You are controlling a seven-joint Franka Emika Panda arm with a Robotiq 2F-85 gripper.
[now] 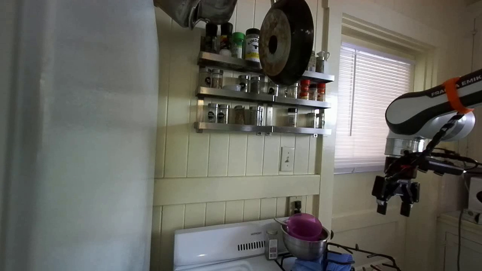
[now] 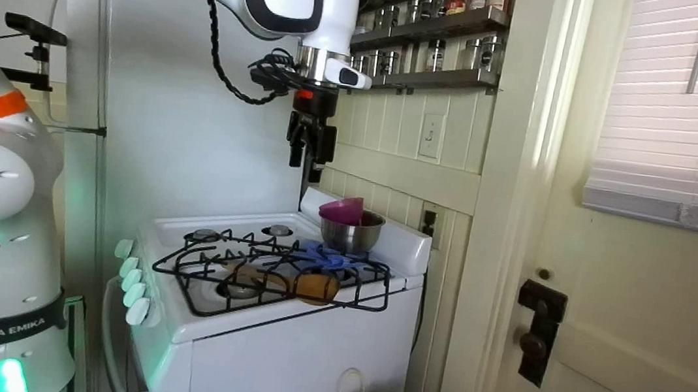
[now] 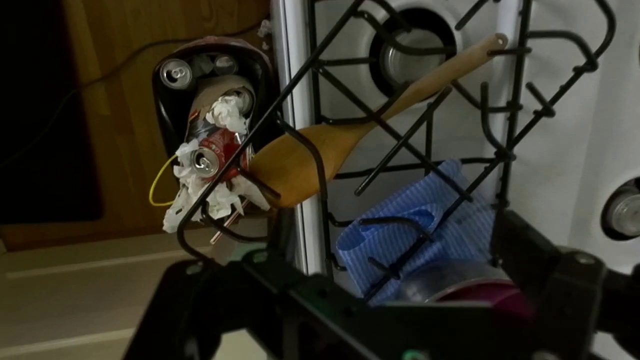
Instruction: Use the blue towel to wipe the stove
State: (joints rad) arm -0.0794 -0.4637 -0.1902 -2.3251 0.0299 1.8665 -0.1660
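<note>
One claw (image 1: 394, 209) hangs higher than the stove (image 2: 305, 349), its fingers spread wide and nothing in their grasp; the blue towel (image 3: 400, 239) lies crumpled on the stove, well below the claw, and shows between the fingers in the wrist view; bars of the black grate (image 3: 517, 80) cross over it; a metal bowl (image 2: 354, 239) with a pink bowl (image 1: 304, 226) inside is just beside or on the towel, I cannot tell which; a wooden utensil (image 3: 342, 142) lies near the towel.
</note>
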